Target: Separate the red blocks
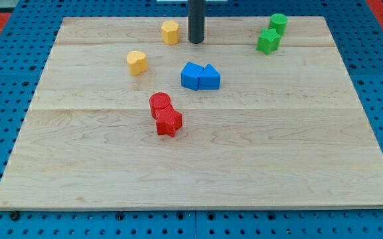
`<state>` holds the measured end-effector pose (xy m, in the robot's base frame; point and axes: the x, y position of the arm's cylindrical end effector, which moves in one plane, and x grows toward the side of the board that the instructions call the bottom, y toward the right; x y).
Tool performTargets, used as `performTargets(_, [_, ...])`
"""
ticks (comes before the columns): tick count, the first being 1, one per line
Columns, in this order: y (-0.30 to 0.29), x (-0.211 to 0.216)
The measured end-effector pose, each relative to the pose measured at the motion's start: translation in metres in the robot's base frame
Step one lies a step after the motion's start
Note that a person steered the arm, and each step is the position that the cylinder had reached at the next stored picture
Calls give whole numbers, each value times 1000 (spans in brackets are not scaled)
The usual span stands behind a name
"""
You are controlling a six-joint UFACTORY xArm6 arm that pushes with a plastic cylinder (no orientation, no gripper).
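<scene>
Your separating is not begun; my tip (196, 41) (a bare rod, touching nothing) stands far beyond the red cylinder (159, 103) and red star (168, 122), which touch each other.

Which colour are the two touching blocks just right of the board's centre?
Blue, both of them; the camera view, the only one, shows them clearly.

My tip (196, 41) rests near the view's top of the wooden surface (277, 166), just right of a yellow block (170, 32). Well below it, toward the view's bottom-left, the red cylinder (159, 103) and red star block (168, 122) touch (blue pair (200, 77) lies between).
</scene>
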<state>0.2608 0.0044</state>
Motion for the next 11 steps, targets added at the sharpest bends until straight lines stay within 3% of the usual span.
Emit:
performTargets(2, [-50, 97])
performTargets(5, [-52, 234])
performTargets(7, [-24, 272])
performTargets(8, [-22, 243])
performTargets(9, [-51, 240])
performTargets(11, [-24, 270])
